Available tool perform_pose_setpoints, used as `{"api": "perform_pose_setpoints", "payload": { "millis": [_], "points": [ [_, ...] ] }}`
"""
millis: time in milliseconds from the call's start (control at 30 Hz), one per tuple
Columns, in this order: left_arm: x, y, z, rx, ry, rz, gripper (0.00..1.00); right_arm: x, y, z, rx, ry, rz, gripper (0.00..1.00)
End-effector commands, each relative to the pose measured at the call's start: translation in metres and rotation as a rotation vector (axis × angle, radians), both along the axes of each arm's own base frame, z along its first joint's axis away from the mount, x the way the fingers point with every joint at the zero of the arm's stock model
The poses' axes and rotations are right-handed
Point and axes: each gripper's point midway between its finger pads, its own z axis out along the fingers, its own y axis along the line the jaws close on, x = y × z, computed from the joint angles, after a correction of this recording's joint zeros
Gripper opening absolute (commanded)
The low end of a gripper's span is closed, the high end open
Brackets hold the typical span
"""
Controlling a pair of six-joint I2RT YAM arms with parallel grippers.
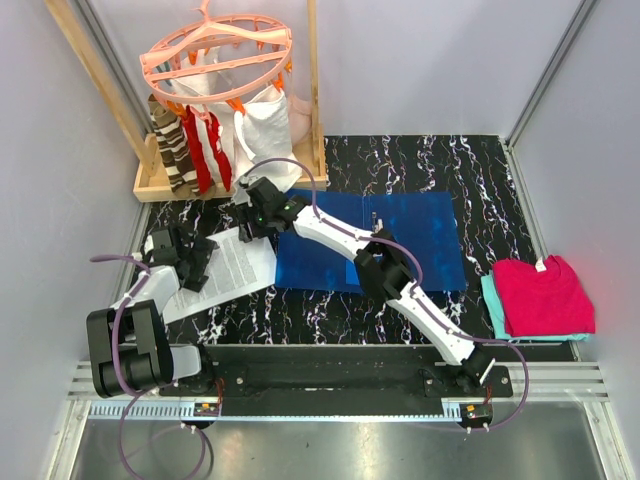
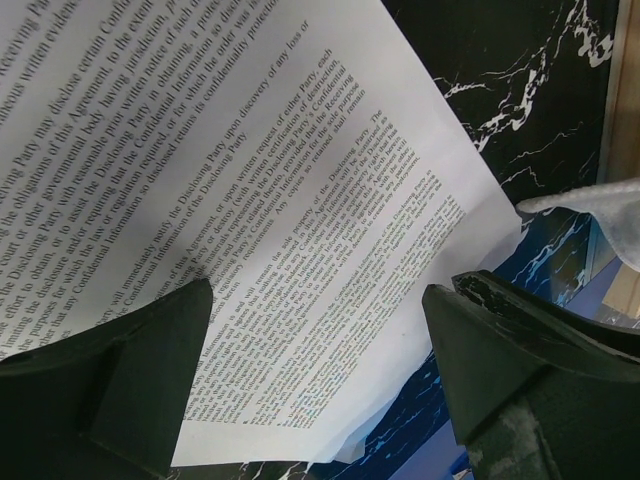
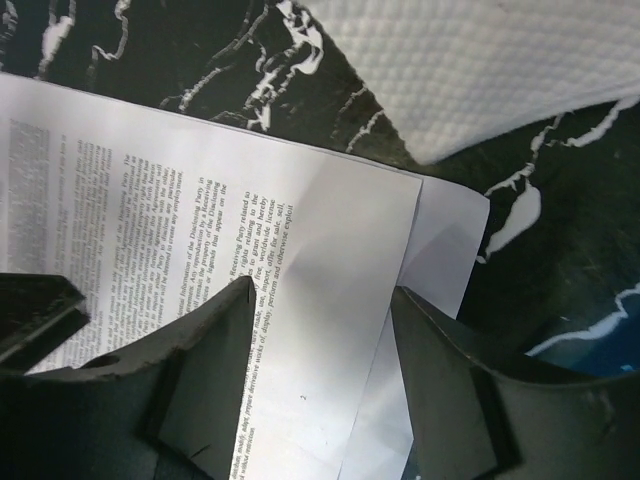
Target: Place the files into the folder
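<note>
The files (image 1: 238,265) are white sheets with dense black text, lying slightly fanned on the black marbled table just left of the folder (image 1: 410,240). The folder is flat and blue and lies at the table's middle. My left gripper (image 1: 197,262) hovers over the sheets' left part. In the left wrist view it (image 2: 318,290) is wide open above the files (image 2: 250,150), and the folder's blue (image 2: 425,455) shows past their corner. My right gripper (image 1: 252,215) is at the sheets' far corner. In its wrist view its jaws (image 3: 322,290) stand apart over the files (image 3: 200,200), gripping nothing.
A wooden rack (image 1: 150,180) at the back left holds a pink round hanger (image 1: 215,55), striped socks and a white cloth bag (image 1: 265,125), whose fabric (image 3: 480,60) lies close to my right gripper. Folded magenta cloth (image 1: 540,295) on teal cloth sits at the right edge.
</note>
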Motion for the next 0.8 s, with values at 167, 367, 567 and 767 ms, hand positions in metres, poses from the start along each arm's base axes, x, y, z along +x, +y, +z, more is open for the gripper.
{"api": "perform_pose_setpoints", "payload": {
  "millis": [167, 367, 567, 767],
  "points": [
    [0.001, 0.004, -0.005, 0.021, 0.002, 0.012, 0.93, -0.038, 0.013, 0.006, 0.130, 0.180, 0.078, 0.70],
    [0.002, 0.003, -0.002, 0.025, -0.007, 0.006, 0.93, -0.041, 0.011, 0.028, 0.232, 0.239, 0.105, 0.72],
    [0.002, 0.000, -0.001, 0.018, -0.011, -0.017, 0.93, -0.047, 0.003, 0.030, 0.268, 0.270, 0.140, 0.69],
    [0.000, -0.001, -0.002, 0.020, -0.013, -0.021, 0.93, -0.054, -0.005, 0.053, 0.373, 0.358, 0.157, 0.73]
  ]
}}
